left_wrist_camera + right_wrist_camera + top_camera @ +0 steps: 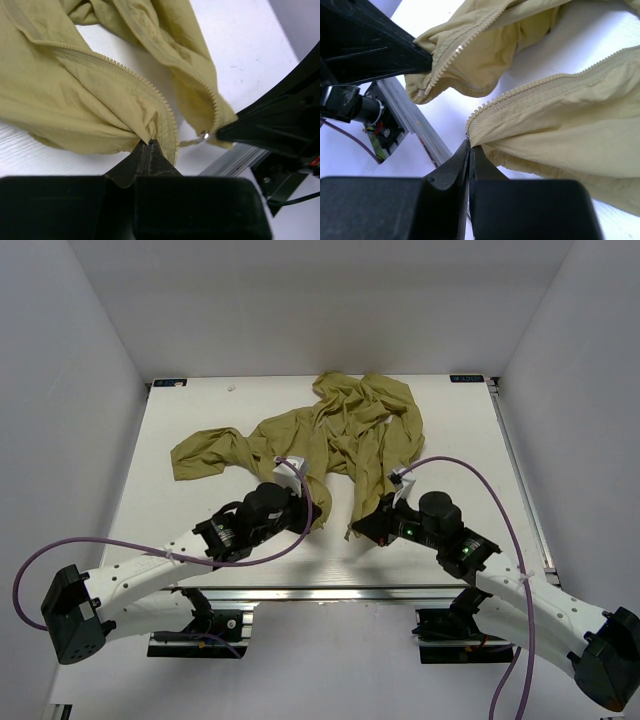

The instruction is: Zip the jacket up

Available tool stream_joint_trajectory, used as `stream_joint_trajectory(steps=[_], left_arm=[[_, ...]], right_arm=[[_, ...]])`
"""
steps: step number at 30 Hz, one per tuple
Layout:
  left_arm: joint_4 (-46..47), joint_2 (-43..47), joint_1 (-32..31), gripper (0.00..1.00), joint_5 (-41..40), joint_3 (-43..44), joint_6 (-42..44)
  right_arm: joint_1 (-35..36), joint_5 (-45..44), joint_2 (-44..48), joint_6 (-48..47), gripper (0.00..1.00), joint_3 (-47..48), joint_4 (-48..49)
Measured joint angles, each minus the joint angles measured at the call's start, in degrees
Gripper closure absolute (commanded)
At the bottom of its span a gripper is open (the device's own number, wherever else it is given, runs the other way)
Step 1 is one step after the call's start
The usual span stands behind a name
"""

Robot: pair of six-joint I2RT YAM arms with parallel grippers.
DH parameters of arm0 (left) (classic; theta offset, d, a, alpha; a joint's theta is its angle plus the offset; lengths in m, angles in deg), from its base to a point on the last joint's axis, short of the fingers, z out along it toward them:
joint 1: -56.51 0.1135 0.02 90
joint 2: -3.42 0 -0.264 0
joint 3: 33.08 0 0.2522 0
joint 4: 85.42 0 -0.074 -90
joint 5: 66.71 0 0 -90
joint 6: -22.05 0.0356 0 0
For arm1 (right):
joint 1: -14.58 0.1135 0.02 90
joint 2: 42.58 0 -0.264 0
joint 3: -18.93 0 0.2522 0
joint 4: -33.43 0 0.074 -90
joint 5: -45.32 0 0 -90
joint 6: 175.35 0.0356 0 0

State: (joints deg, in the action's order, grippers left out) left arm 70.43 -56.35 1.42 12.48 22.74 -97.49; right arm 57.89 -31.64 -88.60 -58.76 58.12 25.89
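My left gripper [148, 146] and right gripper [469, 149] each pinch an edge of the jacket [340, 430]. It sprawls on a white table [460, 440] between plain white walls [320, 300].

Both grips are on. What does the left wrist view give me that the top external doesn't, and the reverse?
Left wrist only: the zipper teeth along both open edges, and a small metal piece by the tip of the right gripper. Top external only: the whole jacket bunched toward the far side, one sleeve stretched left. Both: the left gripper and the right gripper each on a lower front edge, the two edges apart.
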Motion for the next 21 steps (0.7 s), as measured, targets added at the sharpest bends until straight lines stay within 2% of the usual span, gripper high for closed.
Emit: stream_joint_trajectory(steps=[4, 8, 21], left_arm=[[3.19, 0.00, 0.00, 0.94, 0.83, -1.16, -1.81], [5.73, -0.02, 0.00, 1.00, 1.36, -2.01, -3.41], [14.53, 2.95, 0.00, 1.00, 0.79, -6.43, -6.34]], right_arm=[[0.00, 1.25, -0.13, 0.70, 1.00, -0.90, 1.42], [0.00, 2.21, -0.22, 2.12, 1.00, -1.27, 3.93], [0.00, 3.13, 2.93, 6.10, 1.00, -5.73, 13.55]])
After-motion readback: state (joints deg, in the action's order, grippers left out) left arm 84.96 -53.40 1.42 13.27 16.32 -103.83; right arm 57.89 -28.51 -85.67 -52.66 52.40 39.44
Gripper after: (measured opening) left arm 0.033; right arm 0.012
